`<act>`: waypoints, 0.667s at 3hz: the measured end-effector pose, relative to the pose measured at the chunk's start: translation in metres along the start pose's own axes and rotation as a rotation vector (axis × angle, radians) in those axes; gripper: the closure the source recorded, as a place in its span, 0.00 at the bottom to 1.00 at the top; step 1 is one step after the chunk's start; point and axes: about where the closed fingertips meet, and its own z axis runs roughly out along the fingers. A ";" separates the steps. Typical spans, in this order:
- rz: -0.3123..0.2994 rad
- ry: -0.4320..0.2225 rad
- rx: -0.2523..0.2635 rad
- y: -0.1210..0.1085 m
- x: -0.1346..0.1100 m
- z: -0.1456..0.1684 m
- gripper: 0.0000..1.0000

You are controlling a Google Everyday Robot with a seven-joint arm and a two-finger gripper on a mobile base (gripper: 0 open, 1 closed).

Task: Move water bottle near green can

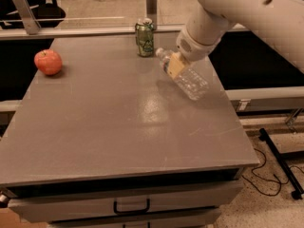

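Gripper (175,64) pinching water bottle (192,82) near its neck, bottle tilted with base low-right of the gripper; green can (145,38) stands close up-left, so advise easing that way, lowering slowly, releasing just short to avoid toppling it

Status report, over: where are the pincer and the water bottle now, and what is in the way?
Pincer shut on water bottle, right of green can. Bottle tilted, cap toward can. Apple far left, off the path.
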 end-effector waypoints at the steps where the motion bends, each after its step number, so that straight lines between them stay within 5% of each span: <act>1: 0.069 -0.011 -0.016 -0.029 -0.041 0.028 1.00; 2: 0.142 -0.017 -0.019 -0.057 -0.067 0.047 1.00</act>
